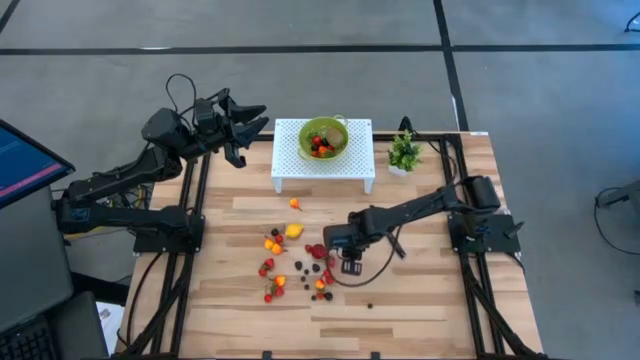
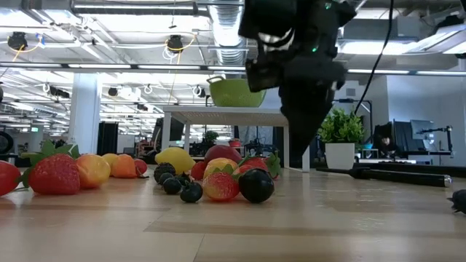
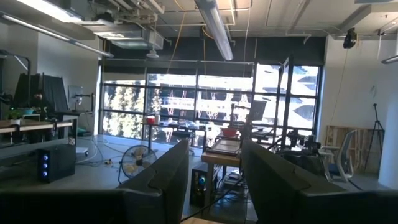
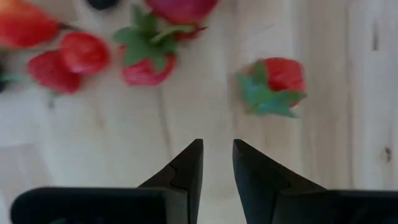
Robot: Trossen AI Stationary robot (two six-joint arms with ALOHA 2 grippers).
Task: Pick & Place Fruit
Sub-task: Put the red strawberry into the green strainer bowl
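Small toy fruit (image 1: pixel 295 262), red, orange, yellow and dark, lies scattered on the wooden table (image 1: pixel 430 310). The low view shows it as a row (image 2: pixel 218 182). My right gripper (image 1: pixel 350 264) points down just above the table at the right edge of the scatter. Its fingers stand slightly open (image 4: pixel 217 152) over bare wood with nothing between them. A red strawberry with green leaves (image 4: pixel 277 84) lies just ahead of them, and another (image 4: pixel 146 62) beside it. My left gripper (image 1: pixel 250 125) waits raised at the far left, open (image 3: pixel 214 180), pointing out into the room.
A white perforated stand (image 1: pixel 290 165) at the far middle carries a green bowl (image 1: pixel 323 137) with some fruit in it. A small potted plant (image 1: pixel 404 152) stands to its right. A black knife (image 2: pixel 400 175) lies on the table right of my right gripper.
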